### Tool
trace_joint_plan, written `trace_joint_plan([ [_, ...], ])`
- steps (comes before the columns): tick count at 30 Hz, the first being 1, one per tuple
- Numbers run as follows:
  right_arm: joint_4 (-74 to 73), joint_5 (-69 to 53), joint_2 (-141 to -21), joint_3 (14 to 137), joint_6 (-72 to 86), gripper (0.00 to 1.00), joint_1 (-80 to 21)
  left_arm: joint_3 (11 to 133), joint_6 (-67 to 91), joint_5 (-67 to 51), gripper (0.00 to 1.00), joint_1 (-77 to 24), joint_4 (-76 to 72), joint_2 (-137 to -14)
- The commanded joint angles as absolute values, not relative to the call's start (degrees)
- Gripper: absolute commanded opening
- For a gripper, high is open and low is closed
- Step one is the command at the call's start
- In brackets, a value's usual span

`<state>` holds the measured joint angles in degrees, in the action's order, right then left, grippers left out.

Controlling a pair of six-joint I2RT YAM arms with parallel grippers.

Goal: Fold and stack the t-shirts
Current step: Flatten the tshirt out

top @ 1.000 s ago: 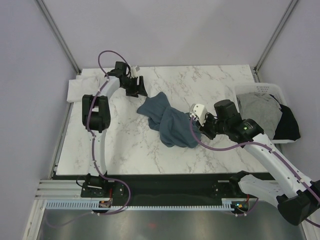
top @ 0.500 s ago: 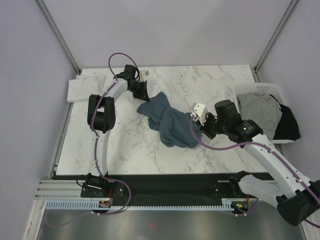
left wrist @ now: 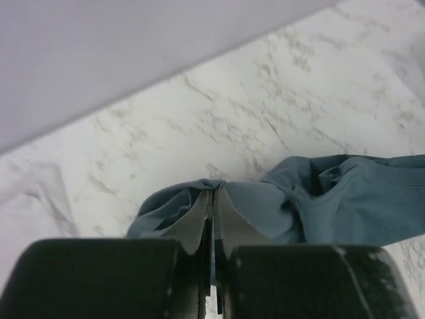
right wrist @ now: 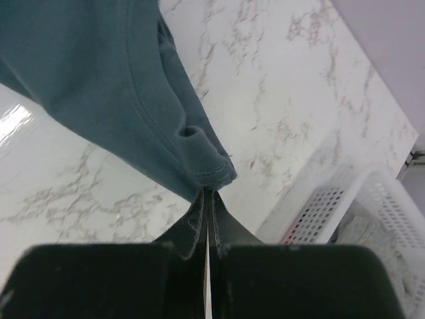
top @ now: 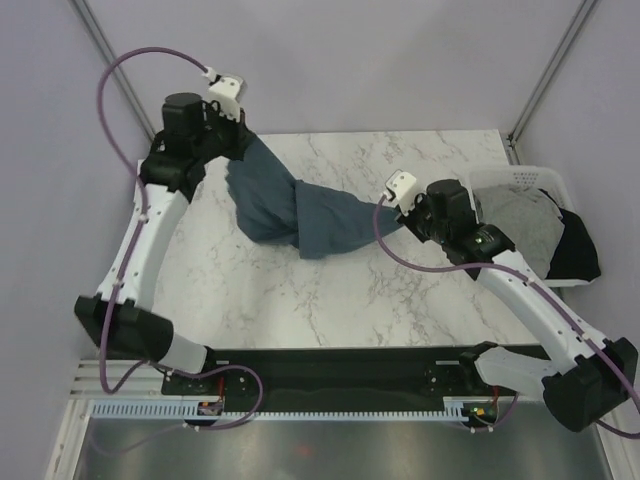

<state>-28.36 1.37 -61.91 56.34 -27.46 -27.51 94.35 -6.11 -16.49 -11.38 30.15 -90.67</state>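
Left arm: no longer stretched low over the far-left part of the table (top: 420,160). It now rears up, with the left gripper (top: 238,142) high by the far-left corner, jaws pinched on one end of the slate-blue t-shirt (top: 310,222).

Right gripper (top: 393,207): shifted slightly away from the bases, carrying its clamped hem along (wrist view shows the hem bunched right at the tips).

Shirt: was a crumpled heap mid-table. It is now drawn out into a twisted band between both grippers, middle drooping low.
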Motion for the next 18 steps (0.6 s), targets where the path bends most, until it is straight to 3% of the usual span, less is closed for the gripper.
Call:
trace_joint_plan([
  [1, -19.52, 6.77, -66.17, 62.65, -26.9, 0.0, -24.36, 92.65, -12.12, -9.06, 0.02, -10.64, 27.25, -83.77],
  [6, -17.31, 1.34, -71.54, 69.26, -20.57, 0.0, -19.78, 86.15, -14.5, -6.68, 0.02, -10.37, 28.73, -74.19],
  [13, -25.58, -6.59, -71.63, 63.47, -24.78, 0.01, -19.69, 71.03, -15.03, -7.65, 0.02, -10.37, 31.82, -65.75],
  [14, -25.75, -6.94, -71.8, 61.28, -25.31, 0.03, -19.77, 69.45, -15.03, -7.65, 0.02, -10.37, 31.82, -65.66],
  [18, -26.19, -6.15, -72.86, 61.26, -23.47, 0.37, -19.78, 65.83, -15.03, -7.65, 0.02, -10.37, 31.82, -67.67],
])
